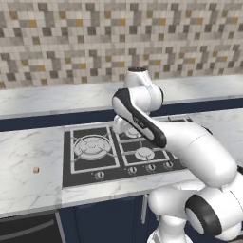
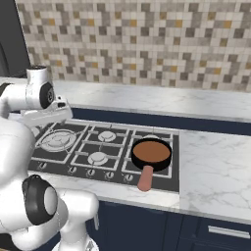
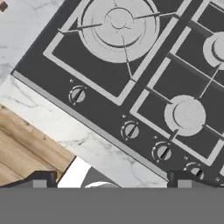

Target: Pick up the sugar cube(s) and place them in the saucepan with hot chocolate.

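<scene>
A tiny tan sugar cube (image 1: 36,169) lies on the marble counter, a little left of the stove. It also peeks in at the top left corner of the hand view as the sugar cube (image 3: 2,5). The saucepan (image 2: 152,153) with brown hot chocolate sits on the stove's front right burner, its pink handle (image 2: 145,179) pointing off the front. My gripper (image 3: 113,180) hovers above the stove's front edge near the left burners. It is open, its dark fingertips (image 3: 41,178) wide apart with nothing between them.
The black stove (image 1: 90,163) has a row of knobs (image 3: 131,130) along its front and a big burner (image 3: 119,24) at the left. Marble counter (image 2: 213,162) runs to both sides. A raised ledge and tiled wall stand behind. Wooden floor (image 3: 22,148) shows below the counter edge.
</scene>
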